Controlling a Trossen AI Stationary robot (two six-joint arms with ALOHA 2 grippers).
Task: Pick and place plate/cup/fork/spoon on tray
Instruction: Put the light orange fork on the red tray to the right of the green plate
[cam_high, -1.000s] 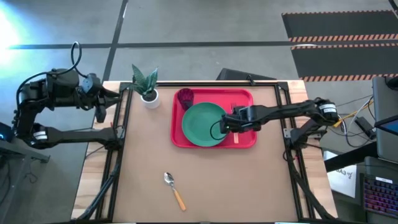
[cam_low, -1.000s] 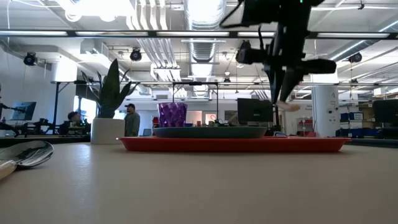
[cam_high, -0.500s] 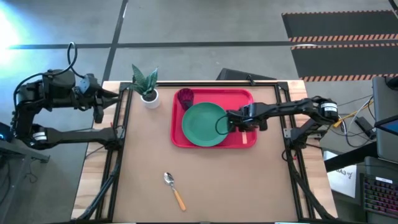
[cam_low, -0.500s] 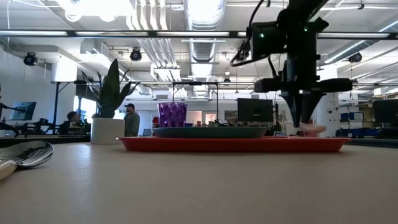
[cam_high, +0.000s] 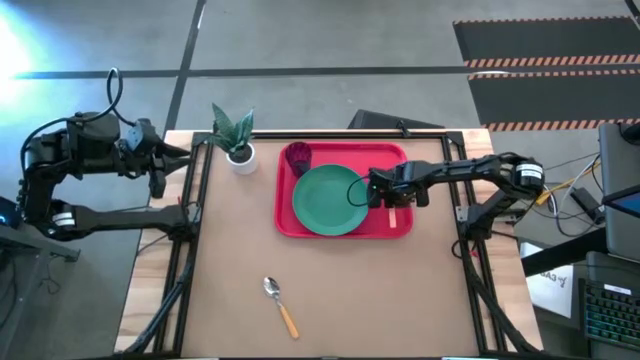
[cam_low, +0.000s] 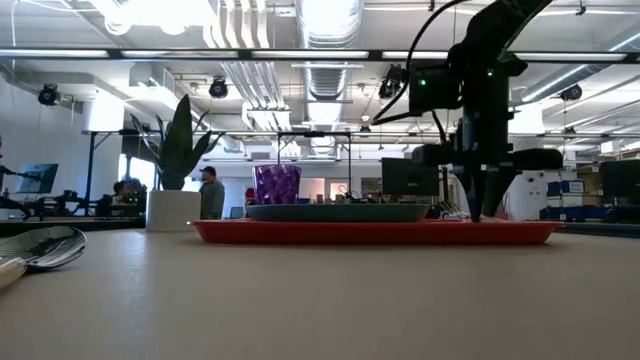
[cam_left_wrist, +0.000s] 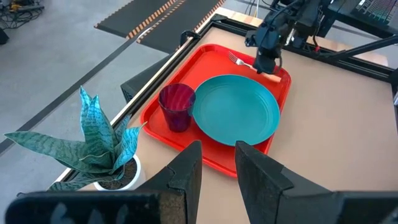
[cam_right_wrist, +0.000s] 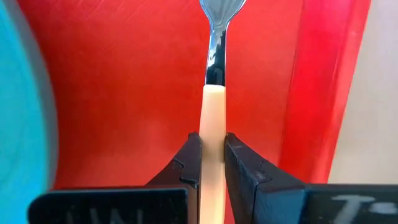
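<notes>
Brown tabletop (cam_high: 330, 290) is carrying a large flat red rectangular plastic tray (cam_high: 392, 157) toward its far side. On that tray, a round teal-green plate (cam_high: 326, 200) is lying beside a small dark purple translucent cup (cam_high: 298, 157), which is standing in the corner nearest a white potted plant (cam_high: 236, 135). The right end effector (cam_high: 392, 196) is reaching low over the tray's strip between plate and rim, its fingers (cam_right_wrist: 189, 158) clamping the light orange handle of a silver-tined fork (cam_right_wrist: 213, 106). A small spoon with a silver bowl and orange-yellow handle (cam_high: 280, 305) is lying on the tabletop, well apart from the tray. The left end effector (cam_left_wrist: 217, 171) is waiting off the tabletop's edge near the plant, its fingers standing apart and empty.
</notes>
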